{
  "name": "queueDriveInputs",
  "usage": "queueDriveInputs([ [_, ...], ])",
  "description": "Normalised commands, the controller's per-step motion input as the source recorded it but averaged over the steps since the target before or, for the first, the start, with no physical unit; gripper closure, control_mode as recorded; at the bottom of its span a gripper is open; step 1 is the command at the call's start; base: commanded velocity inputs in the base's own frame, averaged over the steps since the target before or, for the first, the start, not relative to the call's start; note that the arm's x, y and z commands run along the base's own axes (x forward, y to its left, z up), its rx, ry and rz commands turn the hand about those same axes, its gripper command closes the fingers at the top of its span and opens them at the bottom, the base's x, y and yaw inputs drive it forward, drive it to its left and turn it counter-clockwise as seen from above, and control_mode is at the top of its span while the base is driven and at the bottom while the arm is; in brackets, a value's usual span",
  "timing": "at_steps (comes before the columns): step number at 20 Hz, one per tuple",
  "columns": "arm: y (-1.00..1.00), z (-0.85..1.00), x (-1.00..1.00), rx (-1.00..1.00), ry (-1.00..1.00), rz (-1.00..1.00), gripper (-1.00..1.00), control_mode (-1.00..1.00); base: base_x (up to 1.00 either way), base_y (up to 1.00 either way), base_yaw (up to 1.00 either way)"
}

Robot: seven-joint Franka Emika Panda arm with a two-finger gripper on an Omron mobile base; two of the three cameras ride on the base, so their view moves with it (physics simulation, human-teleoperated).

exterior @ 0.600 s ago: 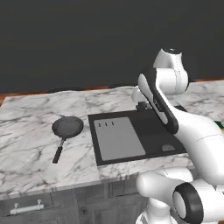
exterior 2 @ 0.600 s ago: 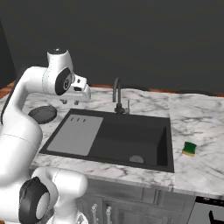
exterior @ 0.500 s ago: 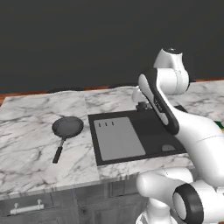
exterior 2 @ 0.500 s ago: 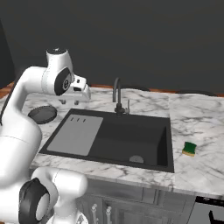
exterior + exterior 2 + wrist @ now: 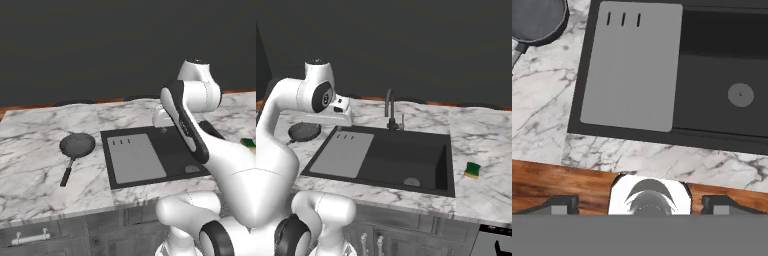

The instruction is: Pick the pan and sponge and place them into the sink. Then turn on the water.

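Left base view | round dark pan (image 5: 77, 144) | veined marble counter (image 5: 35, 165)

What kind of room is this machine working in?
Most likely a kitchen: a white marble counter holds a black recessed sink with a dark gooseneck tap, and a small dark frying pan lies beside it.

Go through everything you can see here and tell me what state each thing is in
Small round dark frying pan: upright, empty, on the marble counter left of the sink.
Green and yellow sponge: on the counter, right of the sink.
Black recessed sink: empty.
Dark gooseneck tap: no water running.
Gripper: open, holding nothing.
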Motion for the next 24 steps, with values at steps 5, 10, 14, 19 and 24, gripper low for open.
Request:
queueDriveInputs([
  [5,1.00,-0.13,-0.63,-0.06,0.16,-0.01,-1.00,-1.00,0.00,0.00,0.00],
  [10,1.00,-0.11,-0.16,-0.09,0.29,-0.02,-1.00,-1.00,0.00,0.00,0.00],
  [14,0.95,-0.20,0.04,-0.13,0.31,-0.02,-1.00,-1.00,0.00,0.00,0.00],
  [19,0.50,-0.13,0.41,-0.18,0.10,-0.14,-1.00,-1.00,0.00,0.00,0.00],
  [24,0.78,-0.50,0.20,-0.04,0.05,-0.18,-1.00,-1.00,0.00,0.00,0.00],
])
